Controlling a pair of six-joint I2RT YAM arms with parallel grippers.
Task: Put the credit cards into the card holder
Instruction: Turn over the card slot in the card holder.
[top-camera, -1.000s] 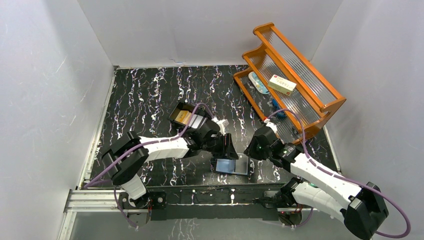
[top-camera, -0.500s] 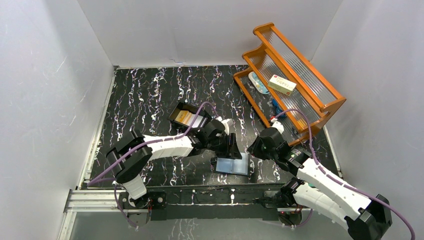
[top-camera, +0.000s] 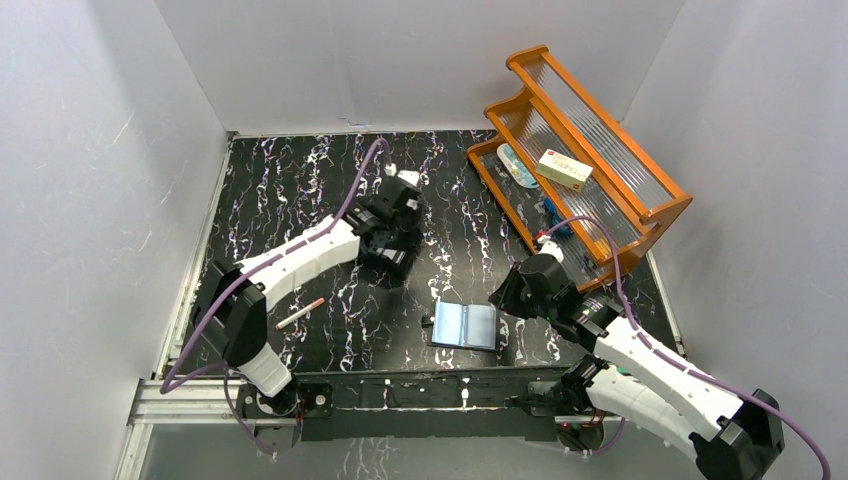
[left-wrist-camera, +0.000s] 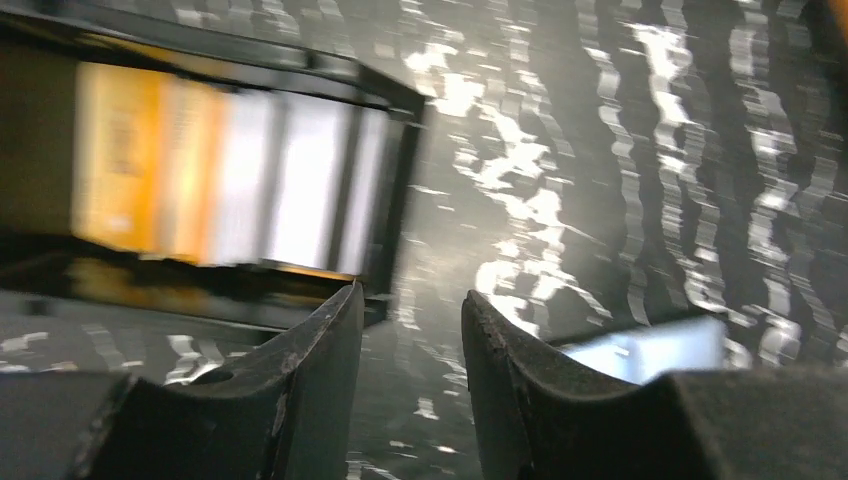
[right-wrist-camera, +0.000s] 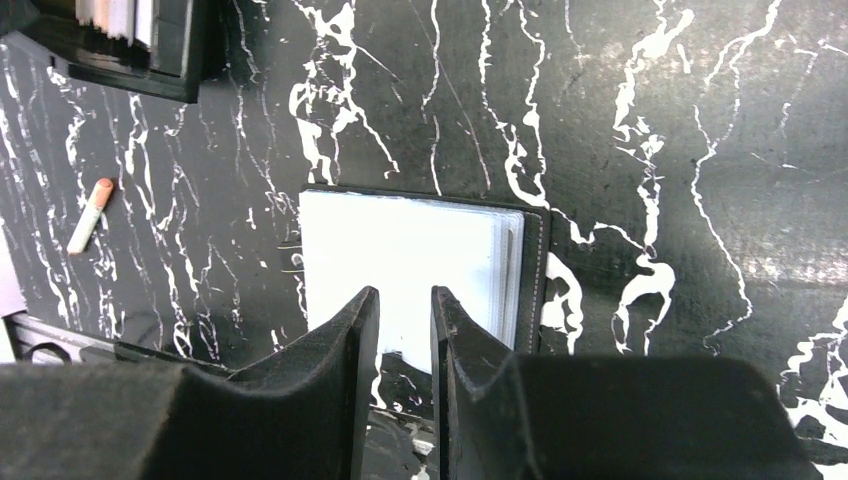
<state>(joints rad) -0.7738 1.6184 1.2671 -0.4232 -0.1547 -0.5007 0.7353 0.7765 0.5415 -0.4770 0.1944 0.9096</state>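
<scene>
Credit cards (left-wrist-camera: 200, 180), orange and pale, sit blurred inside a black box (left-wrist-camera: 395, 190) just beyond the left gripper (left-wrist-camera: 410, 345), whose jaws are partly spread and empty. Card holder (right-wrist-camera: 410, 270) lies unfolded near the table (top-camera: 290, 190) front edge, under the right gripper (right-wrist-camera: 405, 340), whose jaws stand a narrow gap apart, holding nothing.

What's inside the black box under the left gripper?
Blurred left wrist view: the black box holds credit cards side by side, orange at one end, pale at the other. Their count and anything beneath are hidden; from above, the left arm covers the box.
</scene>
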